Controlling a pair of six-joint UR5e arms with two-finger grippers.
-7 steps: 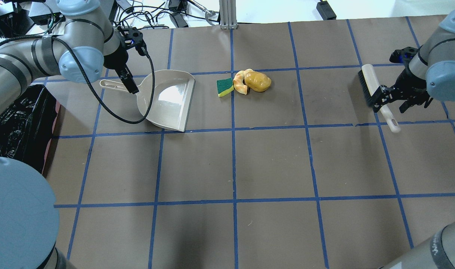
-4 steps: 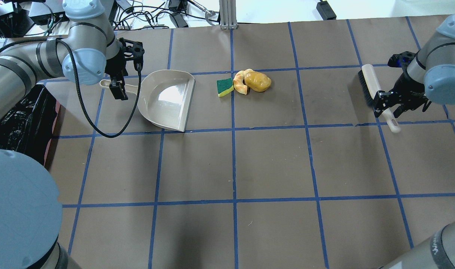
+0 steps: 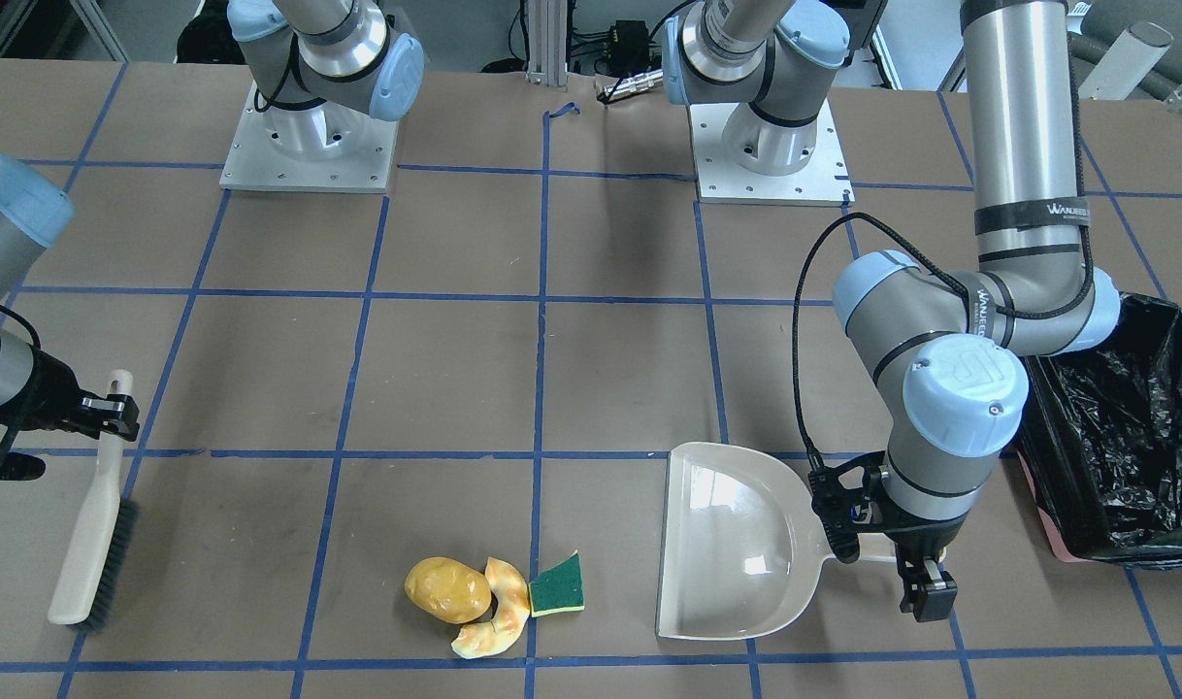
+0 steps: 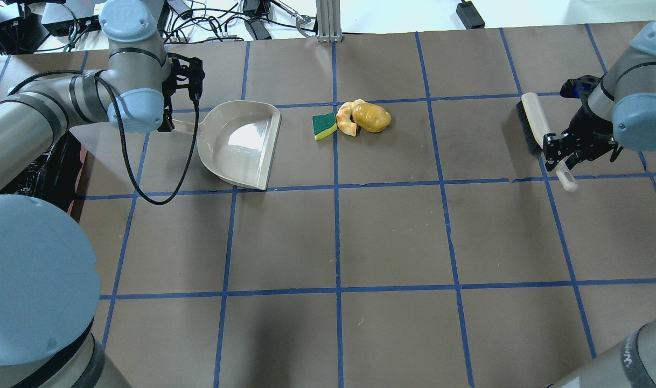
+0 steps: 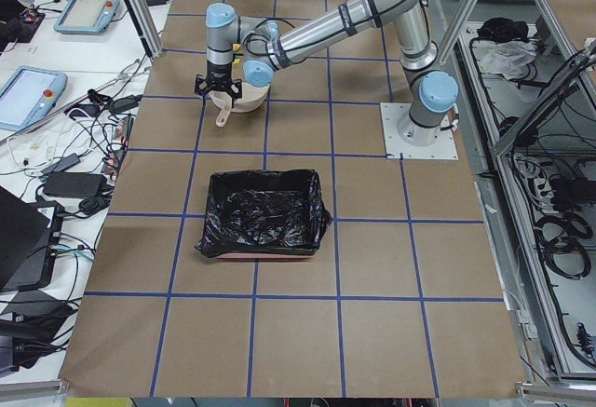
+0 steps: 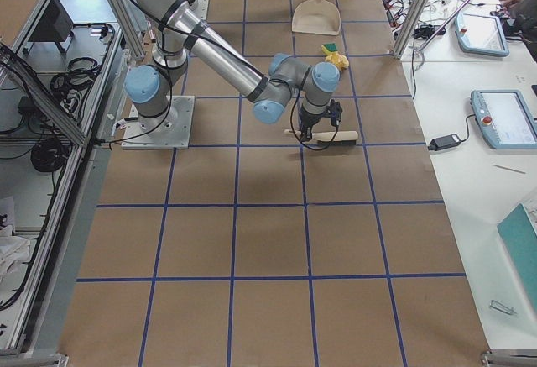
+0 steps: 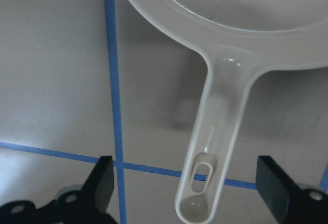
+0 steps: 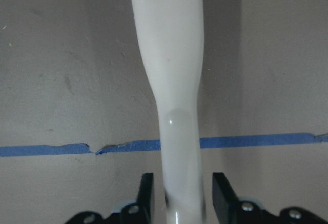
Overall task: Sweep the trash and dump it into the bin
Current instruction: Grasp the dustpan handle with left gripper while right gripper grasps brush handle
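The trash lies in a cluster on the table: a potato-like lump [image 4: 371,117] [image 3: 445,589], an orange peel piece [image 4: 345,121] [image 3: 494,621] and a green-and-yellow sponge wedge [image 4: 323,125] [image 3: 557,585]. The beige dustpan [image 4: 242,145] [image 3: 737,544] lies flat beside them. My left gripper [image 7: 187,183] [image 3: 887,573] is open wide, its fingers well above the dustpan handle [image 7: 215,131] without touching it. My right gripper [image 8: 183,193] [image 4: 560,159] straddles the brush [image 4: 535,124] [image 3: 91,544] handle, with thin gaps left between fingers and handle. The black-lined bin [image 3: 1125,437] [image 5: 263,225] stands beyond the dustpan on my left.
The brown table is marked with blue tape lines. Cables and electronics [image 4: 225,21] lie past the far edge behind the dustpan. Both arm bases [image 3: 766,146] are bolted at the robot's side of the table.
My left gripper has swung from the pan's neck out over the handle's end, now well above it. My right gripper's fingers have narrowed around the brush handle. Trash, dustpan and brush have not moved.
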